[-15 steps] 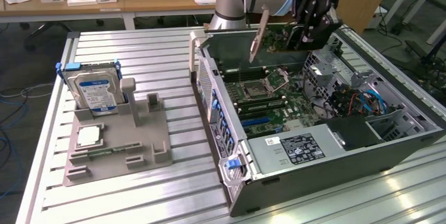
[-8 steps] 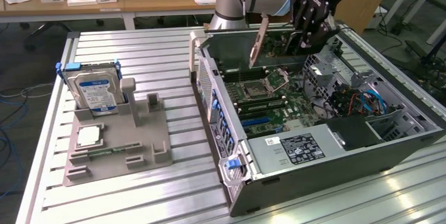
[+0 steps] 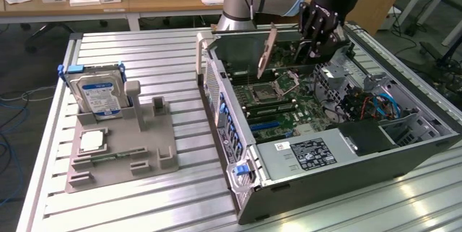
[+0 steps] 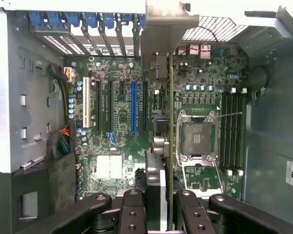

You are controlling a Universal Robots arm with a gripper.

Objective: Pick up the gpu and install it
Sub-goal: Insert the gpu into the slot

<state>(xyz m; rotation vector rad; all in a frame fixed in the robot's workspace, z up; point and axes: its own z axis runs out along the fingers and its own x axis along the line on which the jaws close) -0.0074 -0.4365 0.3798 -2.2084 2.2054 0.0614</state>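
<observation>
The gpu [image 3: 269, 53] hangs edge-on over the open computer case [image 3: 238, 151], held above the motherboard [image 3: 282, 107]. My black gripper [image 3: 319, 37] is shut on it near the case's back wall. In the wrist view the gpu [image 4: 169, 122] runs as a thin green edge away from my gripper [image 4: 158, 207], with a finger [image 4: 132, 209] on either side. Its silvery end bracket [image 4: 163, 34] is at the far end. The card hovers between the blue slot [image 4: 133, 107] and the empty processor socket [image 4: 195, 139], apart from the board.
A grey holder [image 3: 123, 151] on the slatted metal table [image 3: 166, 53] carries a hard drive [image 3: 101, 94] and a square processor chip [image 3: 92, 141]. Inside the case are a power supply [image 3: 310, 153], drive cage [image 3: 347, 80] and memory slots [image 4: 232, 131].
</observation>
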